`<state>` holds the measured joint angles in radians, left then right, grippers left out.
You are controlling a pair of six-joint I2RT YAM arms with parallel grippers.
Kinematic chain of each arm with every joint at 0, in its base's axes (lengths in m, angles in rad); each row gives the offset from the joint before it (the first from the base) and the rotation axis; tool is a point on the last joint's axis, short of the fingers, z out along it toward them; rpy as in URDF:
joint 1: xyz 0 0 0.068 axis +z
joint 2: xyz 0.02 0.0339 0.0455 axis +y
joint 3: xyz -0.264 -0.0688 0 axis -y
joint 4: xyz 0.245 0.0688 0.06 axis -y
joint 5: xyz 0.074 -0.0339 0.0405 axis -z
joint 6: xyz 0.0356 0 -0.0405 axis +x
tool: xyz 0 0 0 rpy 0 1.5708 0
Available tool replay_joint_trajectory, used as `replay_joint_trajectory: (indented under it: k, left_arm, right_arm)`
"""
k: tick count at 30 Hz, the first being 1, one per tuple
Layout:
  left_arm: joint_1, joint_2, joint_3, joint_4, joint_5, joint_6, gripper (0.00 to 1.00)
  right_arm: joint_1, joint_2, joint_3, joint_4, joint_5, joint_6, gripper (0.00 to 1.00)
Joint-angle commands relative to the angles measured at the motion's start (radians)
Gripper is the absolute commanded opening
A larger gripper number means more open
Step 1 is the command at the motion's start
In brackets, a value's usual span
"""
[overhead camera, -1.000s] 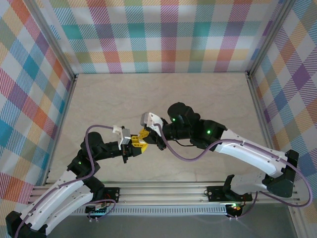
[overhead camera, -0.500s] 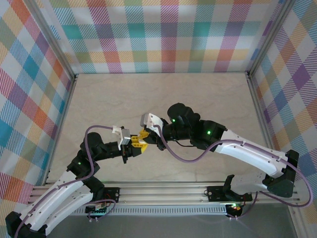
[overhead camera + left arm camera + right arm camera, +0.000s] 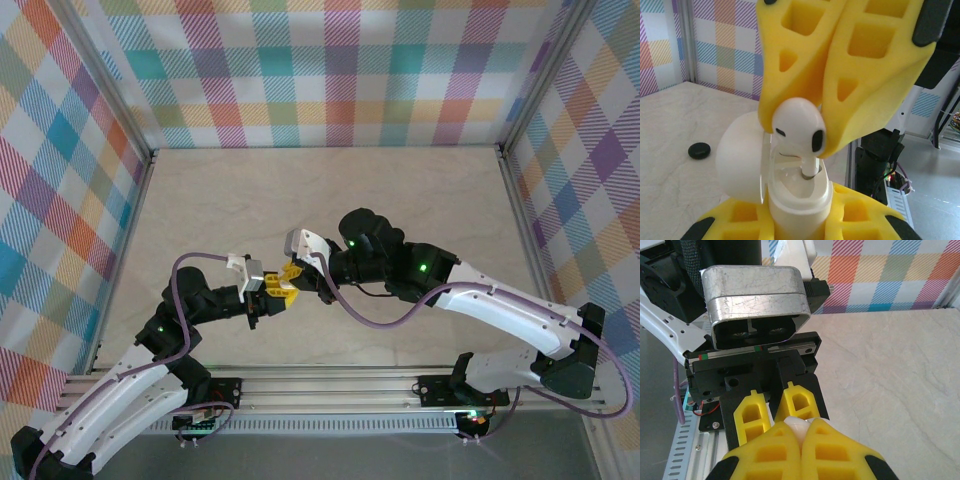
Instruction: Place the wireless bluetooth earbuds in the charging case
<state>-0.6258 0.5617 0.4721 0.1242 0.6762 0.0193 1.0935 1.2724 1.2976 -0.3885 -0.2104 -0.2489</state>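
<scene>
My left gripper [image 3: 797, 226] is shut on a white charging case [image 3: 801, 202] and holds it upright, with the lid [image 3: 739, 156] swung open to the left. From above, my right gripper [image 3: 801, 137] is shut on a white earbud [image 3: 796, 125]. The earbud's stem tip sits in a slot of the case. In the top view the two grippers meet above the table's near middle, left gripper [image 3: 270, 291] against right gripper [image 3: 292, 272]. The right wrist view shows the earbud [image 3: 801, 426] pinched in my right gripper [image 3: 802, 432], with the left gripper's fingers [image 3: 800, 402] just beyond.
A small black oval object [image 3: 699, 150] lies on the beige table [image 3: 330, 200] to the left of the case. Checked walls enclose the table on three sides. The metal rail [image 3: 330, 385] with the arm bases runs along the near edge.
</scene>
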Motion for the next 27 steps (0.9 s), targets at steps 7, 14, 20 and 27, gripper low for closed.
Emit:
replay_joint_trajectory:
  k: [7,14,20,27]
  left_arm:
    - [-0.009,-0.020,0.004,0.068,-0.039,-0.025,0.00]
    - [-0.015,-0.028,-0.045,0.204,-0.096,-0.091,0.00]
    - [-0.020,-0.044,-0.069,0.262,-0.112,-0.115,0.00]
    - [-0.024,-0.068,-0.091,0.265,-0.112,-0.085,0.00]
  right_arm:
    - [0.021,-0.019,-0.052,-0.047,0.064,0.020,0.00]
    - [0.038,-0.031,-0.129,0.109,0.133,0.118,0.00]
    - [0.038,-0.028,-0.151,0.149,0.193,0.205,0.00]
    - [0.038,-0.028,-0.148,0.143,0.199,0.232,0.00]
